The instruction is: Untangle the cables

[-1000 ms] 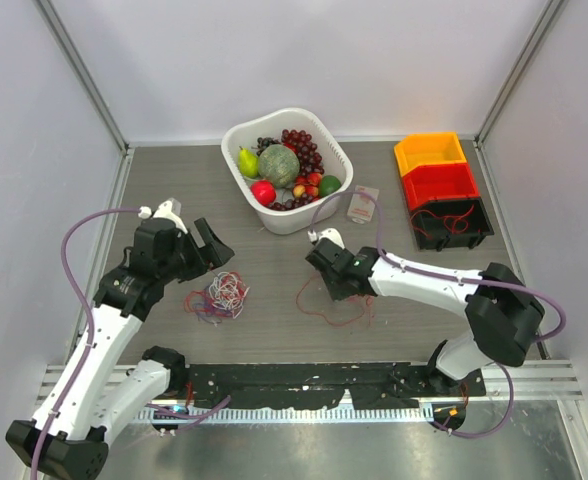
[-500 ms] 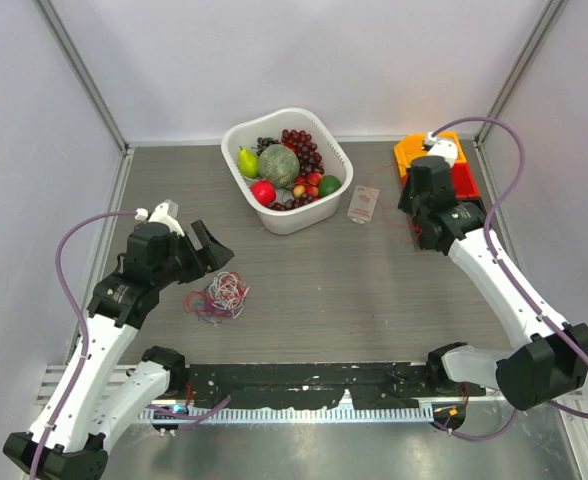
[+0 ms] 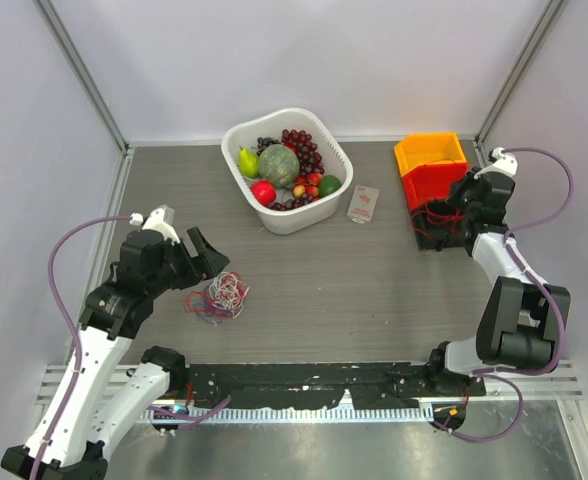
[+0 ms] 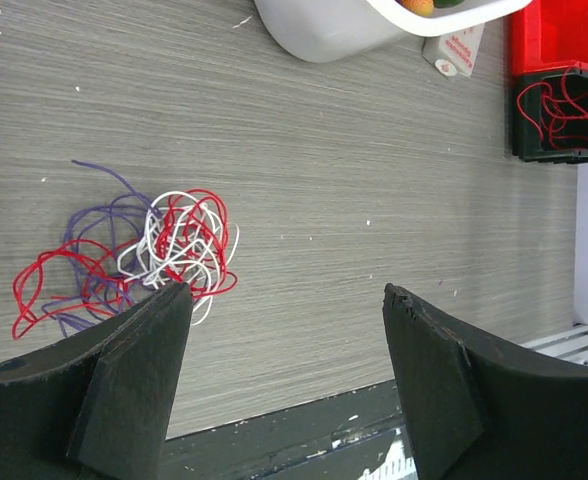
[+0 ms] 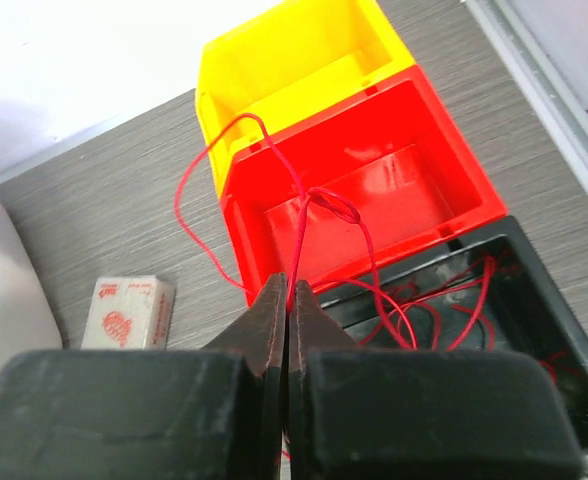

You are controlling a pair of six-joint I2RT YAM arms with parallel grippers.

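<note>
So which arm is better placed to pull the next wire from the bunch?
Left. The left pincer is open just beside the tangled bunch. The right pincer is shut on a red wire by the black bin, far from it.

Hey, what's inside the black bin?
Loops of red cable lie in the black bin, one strand running to the shut right pincer, which hides the bin's near corner in its own view.

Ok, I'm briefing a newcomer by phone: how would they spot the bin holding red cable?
On the table's far right, three bins stand in a row. At the near end is the black bin, touching the red bin, with the yellow bin beyond. It alone is black and holds red cable.
</note>
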